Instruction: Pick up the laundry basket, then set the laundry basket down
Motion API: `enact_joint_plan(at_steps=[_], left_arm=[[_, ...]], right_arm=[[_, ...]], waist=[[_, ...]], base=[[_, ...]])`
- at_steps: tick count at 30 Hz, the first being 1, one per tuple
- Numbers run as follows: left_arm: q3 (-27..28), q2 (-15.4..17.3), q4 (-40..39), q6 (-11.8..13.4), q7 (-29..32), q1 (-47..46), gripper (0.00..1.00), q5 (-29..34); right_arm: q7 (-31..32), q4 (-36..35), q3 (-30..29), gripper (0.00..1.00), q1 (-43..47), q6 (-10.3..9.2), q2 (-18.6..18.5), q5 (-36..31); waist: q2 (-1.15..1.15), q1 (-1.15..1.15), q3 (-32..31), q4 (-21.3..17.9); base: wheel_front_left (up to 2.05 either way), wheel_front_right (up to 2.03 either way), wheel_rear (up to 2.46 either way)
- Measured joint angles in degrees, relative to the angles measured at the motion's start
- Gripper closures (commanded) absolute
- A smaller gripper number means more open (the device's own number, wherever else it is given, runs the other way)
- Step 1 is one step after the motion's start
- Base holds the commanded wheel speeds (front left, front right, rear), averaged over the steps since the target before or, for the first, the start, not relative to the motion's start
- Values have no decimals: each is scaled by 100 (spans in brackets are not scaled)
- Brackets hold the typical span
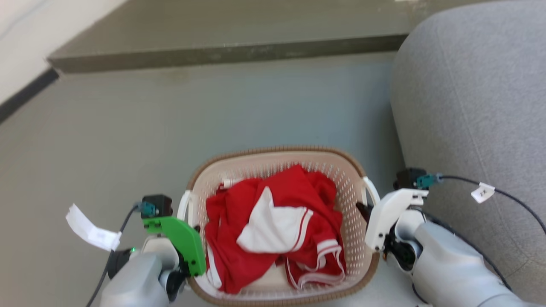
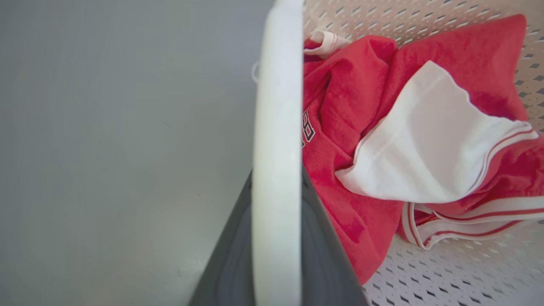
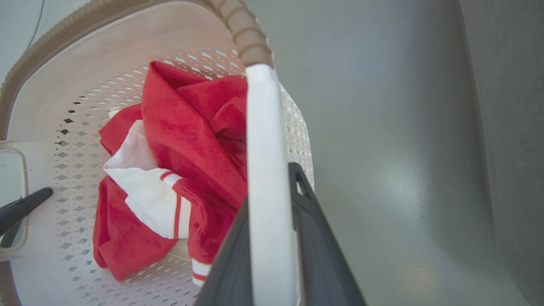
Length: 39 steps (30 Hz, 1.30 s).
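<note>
The laundry basket (image 1: pixel 273 151), cream and perforated with a brown woven-look rim, sits low in the middle of the head view and holds a crumpled red and white garment (image 1: pixel 277 221). My left gripper (image 1: pixel 192 226) is shut on the basket's white left handle (image 1: pixel 183 204). In the left wrist view the dark fingers (image 2: pixel 314 238) flank that handle (image 2: pixel 276 127). My right gripper (image 1: pixel 366 213) is shut on the right handle (image 1: pixel 372 187). In the right wrist view its fingers (image 3: pixel 310 221) clamp that white bar (image 3: pixel 265 148). I cannot tell whether the basket touches the floor.
A grey upholstered sofa (image 1: pixel 469 106) stands close on the right of the basket. A raised grey-green step (image 1: pixel 222 47) runs across the back. A pale wall with dark skirting (image 1: pixel 25 91) lies at the left. Smooth grey floor (image 1: pixel 170 119) stretches ahead and to the left.
</note>
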Motion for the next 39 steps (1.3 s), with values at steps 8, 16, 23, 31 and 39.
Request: enact_joint_plan(at_steps=[8, 16, 23, 31, 39], left_arm=[[-101, -1, 67, 0, 215, 446, 100, -157], [-205, 3, 77, 0, 330, 451, 100, -290], [-243, 5, 83, 0, 380, 453, 100, -369], [-311, 10, 90, 0, 425, 453, 100, -388], [-386, 13, 107, 0, 431, 453, 100, -457]], right_arm=[[313, -22, 198, 100, 456, -1, 7, 240], [456, -19, 265, 100, 478, -5, -12, 337], [510, -5, 312, 100, 478, -8, -16, 381], [560, 4, 389, 100, 477, -45, -21, 435], [563, 18, 438, 100, 477, -45, -22, 454]], waist=[[0, 0, -710, -22], [0, 0, -1028, -62], [0, 0, -1066, -79], [0, 0, -1057, -81], [0, 0, -1046, -85]], base=[[0, 0, 0], [0, 0, 0], [0, 0, 0], [0, 0, 0], [0, 0, 0]])
